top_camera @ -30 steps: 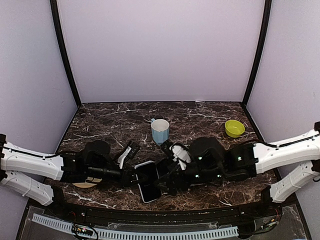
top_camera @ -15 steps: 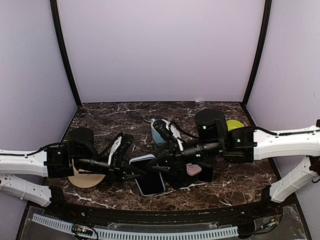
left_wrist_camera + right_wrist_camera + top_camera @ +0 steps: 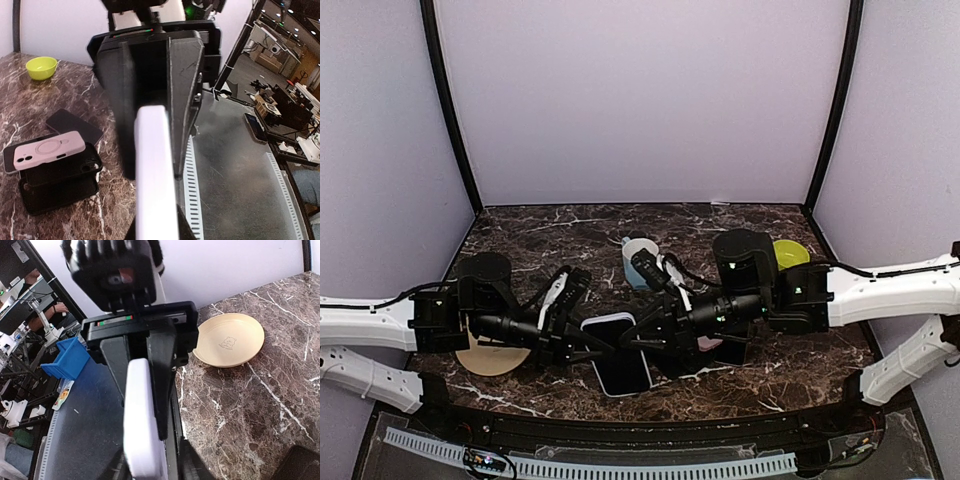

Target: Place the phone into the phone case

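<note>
**A:** Quick — what can go wrong from here?

**B:** The phone is off the marble table, over the middle of its near edge, and spans my two grippers. My left gripper is clenched on one end. My right gripper has a finger on each side of the other end. I cannot tell whether those fingers are actually pressing the glass — in the left wrist view they flank the white edge closely, nothing more.

**A:** So the risk?

**B:** If my left lets go before my right has a real grip, I'd expect the phone to tip or drop onto the table edge. The hold is on thin edges, so it could also twist. If both clamp and the arms pull differently, it could slip or get levered.

**A:** And the case?

**B:** A pink phone case lies on a black case on the right half of the table, just beside my right arm. A dark flat slab sits next to them. I can't tell which one is the target. In the top view my right arm hides most of that stack, so lining up blind is another risk.

**A:** Phone versus jaws, short?

**B:** It stands on edge between the two grippers, with the left fingers on its left end and the right fingers around its right end.
</note>
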Tool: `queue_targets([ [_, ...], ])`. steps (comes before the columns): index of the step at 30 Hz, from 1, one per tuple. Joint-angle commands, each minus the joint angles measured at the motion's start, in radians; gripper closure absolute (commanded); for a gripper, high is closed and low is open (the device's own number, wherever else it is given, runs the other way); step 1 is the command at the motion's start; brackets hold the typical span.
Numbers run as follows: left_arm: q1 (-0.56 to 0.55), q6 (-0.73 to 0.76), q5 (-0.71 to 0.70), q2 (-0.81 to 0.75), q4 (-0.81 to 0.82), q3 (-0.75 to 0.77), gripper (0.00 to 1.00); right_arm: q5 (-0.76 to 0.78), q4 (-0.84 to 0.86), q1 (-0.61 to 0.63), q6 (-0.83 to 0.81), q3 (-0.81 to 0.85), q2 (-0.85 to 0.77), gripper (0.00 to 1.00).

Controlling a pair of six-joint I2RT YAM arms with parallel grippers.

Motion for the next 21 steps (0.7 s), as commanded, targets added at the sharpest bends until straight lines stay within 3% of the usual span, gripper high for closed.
queue_targets([
  [1,-0.003,-0.019,0.004,-0.031,0.067,0.047,1.0,-0.015,0.091,0.0,0.062,-0.028,0.006,1.0],
  [4,-0.003,-0.059,-0.01,-0.016,0.039,0.057,0.96,0.009,0.099,-0.002,0.07,0.012,0.026,1.0],
  [5,-0.003,-0.072,-0.077,-0.011,-0.015,0.073,0.85,0.038,0.105,-0.011,0.081,0.023,0.033,1.0],
  [6,-0.003,-0.101,-0.138,-0.012,-0.107,0.083,0.33,0.067,0.111,-0.026,0.105,0.041,0.048,1.0],
  [8,-0.001,-0.203,-0.485,-0.029,-0.322,0.118,0.05,0.093,0.106,-0.088,0.177,0.077,0.117,1.0],
  [9,0.014,-0.259,-0.752,-0.037,-0.408,0.155,0.03,0.094,0.102,-0.121,0.218,0.115,0.165,1.0],
  [10,0.048,-0.355,-0.842,-0.036,-0.572,0.177,0.02,0.08,0.113,-0.154,0.257,0.142,0.221,1.0],
  [12,0.069,-0.421,-0.992,-0.025,-0.713,0.245,0.01,0.104,0.157,-0.189,0.33,0.209,0.329,1.0],
  [18,0.078,-0.478,-1.014,-0.025,-0.742,0.247,0.01,0.067,0.024,-0.256,0.386,0.514,0.676,1.0],
  [21,0.081,-0.492,-0.998,-0.011,-0.745,0.241,0.01,0.017,0.001,-0.282,0.432,0.596,0.76,1.0],
])
